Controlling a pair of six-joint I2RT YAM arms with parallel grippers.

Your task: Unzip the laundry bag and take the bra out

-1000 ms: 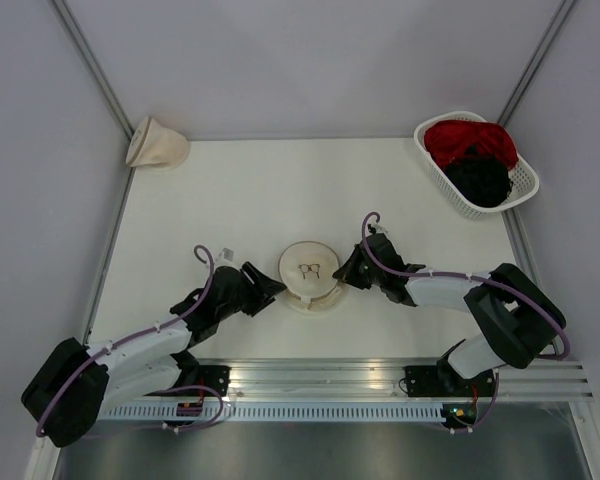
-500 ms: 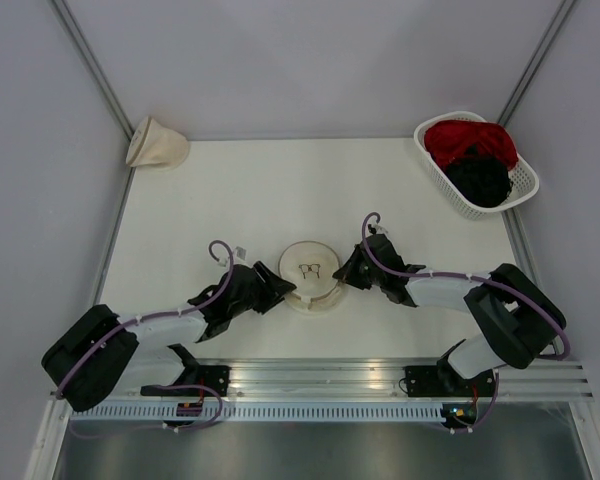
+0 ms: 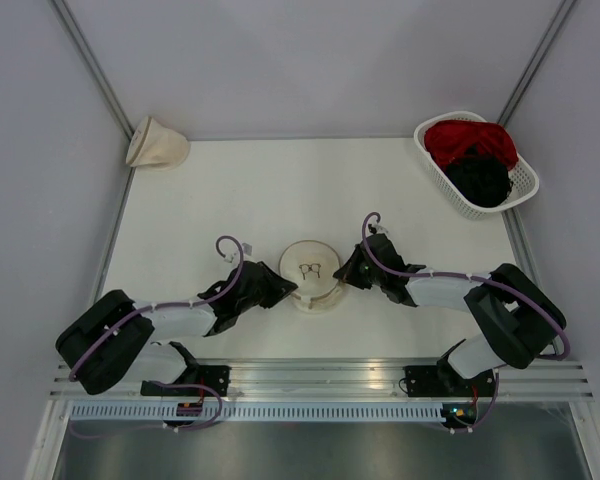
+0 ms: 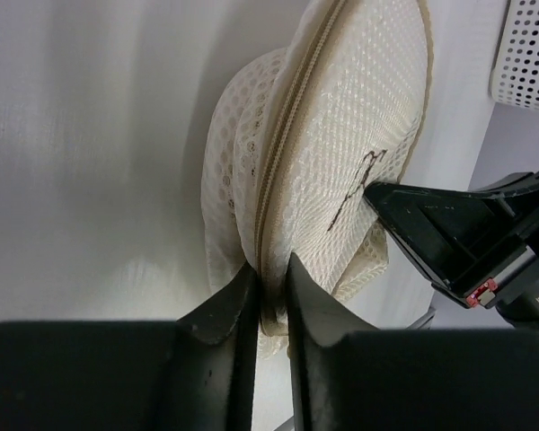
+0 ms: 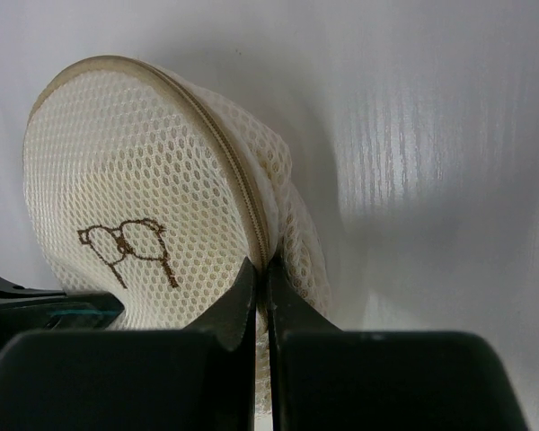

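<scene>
White table (image 3: 230,190); floppy round cream mesh laundry bag (image 3: 311,268), left gripper (image 4: 269,269) and right gripper (image 5: 262,269) both seemingly pinching its zipper rim.

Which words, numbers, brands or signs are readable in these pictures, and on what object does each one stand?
Words, numbers, brands: none can be read in any view.
Sign without letters: a brown spectacles drawing on the mesh face of the laundry bag.
Too small to read: a small red tag on the right gripper; whether it bears print cannot be told.
</scene>
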